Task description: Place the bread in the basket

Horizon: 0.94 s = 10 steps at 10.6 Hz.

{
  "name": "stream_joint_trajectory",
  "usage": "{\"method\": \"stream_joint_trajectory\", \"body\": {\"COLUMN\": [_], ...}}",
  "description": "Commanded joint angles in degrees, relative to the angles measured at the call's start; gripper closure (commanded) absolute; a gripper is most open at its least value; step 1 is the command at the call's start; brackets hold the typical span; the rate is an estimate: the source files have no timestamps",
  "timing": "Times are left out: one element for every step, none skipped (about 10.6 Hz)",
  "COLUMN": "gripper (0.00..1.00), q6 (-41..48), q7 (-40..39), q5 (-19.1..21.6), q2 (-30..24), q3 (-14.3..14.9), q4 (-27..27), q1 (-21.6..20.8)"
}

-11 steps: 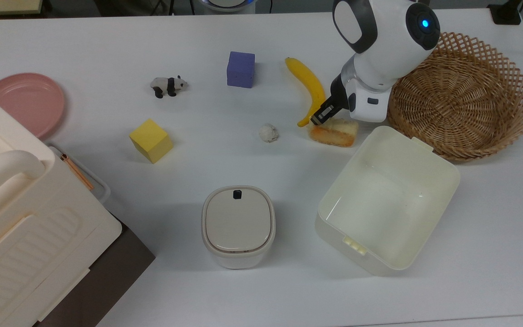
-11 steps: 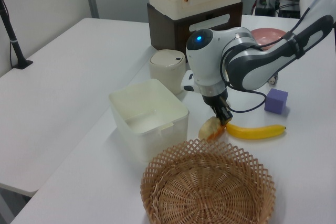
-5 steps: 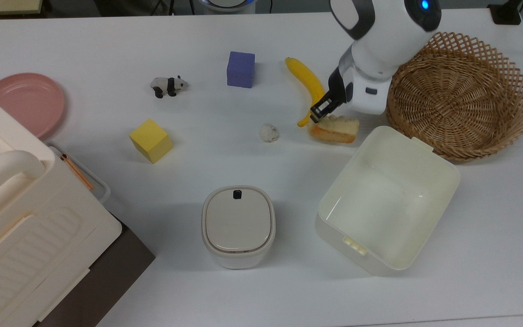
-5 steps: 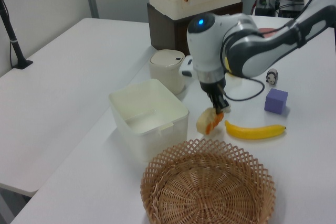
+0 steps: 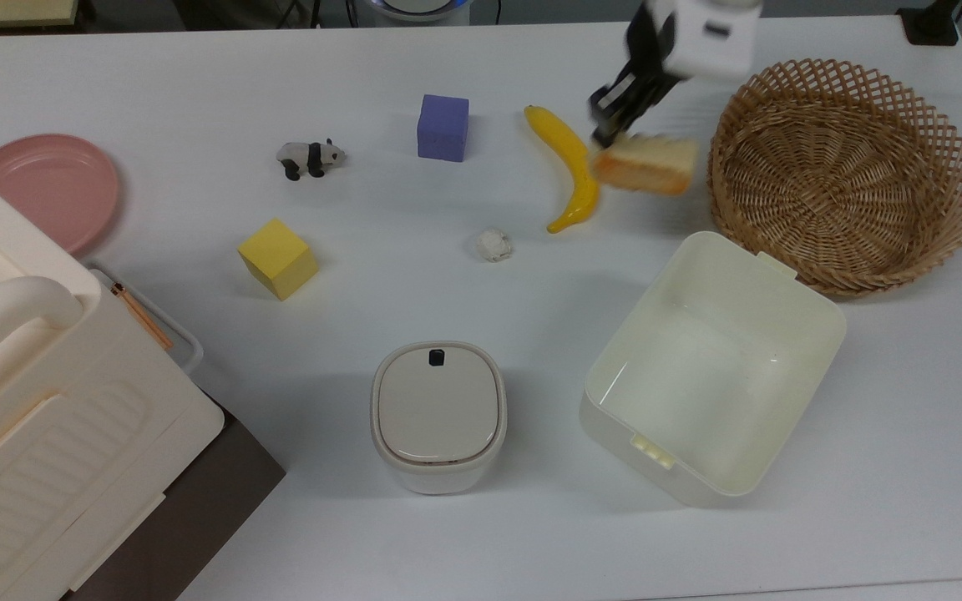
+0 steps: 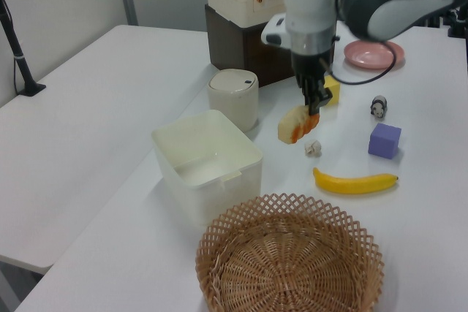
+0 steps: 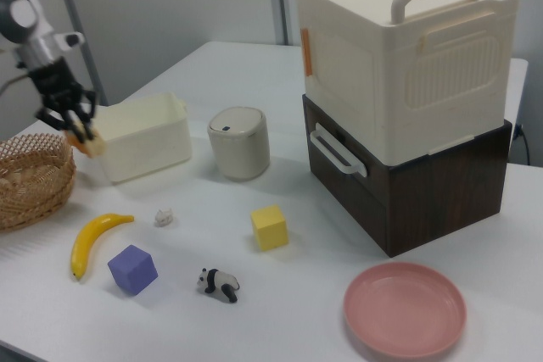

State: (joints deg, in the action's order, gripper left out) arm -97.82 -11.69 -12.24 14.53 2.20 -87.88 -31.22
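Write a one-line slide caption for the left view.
Gripper holds the bread lifted above the table, short of the basket.

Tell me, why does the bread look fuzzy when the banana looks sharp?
In the top view the bread is smeared by motion blur while held by the gripper; the banana lies crisp on the table. In the left view the bread looks slightly soft too.

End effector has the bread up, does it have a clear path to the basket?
Probably yes. The end effector holds the bread raised above the table, beside the basket, with nothing between them. The cream tub sits off the path.
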Motion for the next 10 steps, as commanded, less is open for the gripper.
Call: {"method": "stream_joint_trajectory", "body": {"gripper": [0.79,0.78,0.76,0.48,0.00,0.00,0.00,0.00,0.00,0.00], "q6": [1.8,1.5,0.9,-0.8,-3.5,-5.3,-5.6,-5.5,-5.2,-5.0], "q7": [10.0,14.6,17.6,21.8,27.2,29.1,29.3,29.4,29.5,29.5], "q5": [2.0,1.7,1.8,1.9,1.5,1.3,1.3,1.3,1.8,1.9], "q2": [0.2,0.7,1.7,2.4,3.2,3.4,3.4,3.2,3.0,2.6], "q3": [-0.1,-0.1,-0.1,-0.2,-0.1,-0.1,-0.1,-0.1,0.1,0.6], "q4": [3.1,3.2,3.5,4.3,4.4,4.3,4.3,4.4,4.4,4.4], "q1": [-8.6,-12.2,-13.9,-14.5,-14.6,-14.6,-14.6,-14.6,-14.5,-13.9]}}
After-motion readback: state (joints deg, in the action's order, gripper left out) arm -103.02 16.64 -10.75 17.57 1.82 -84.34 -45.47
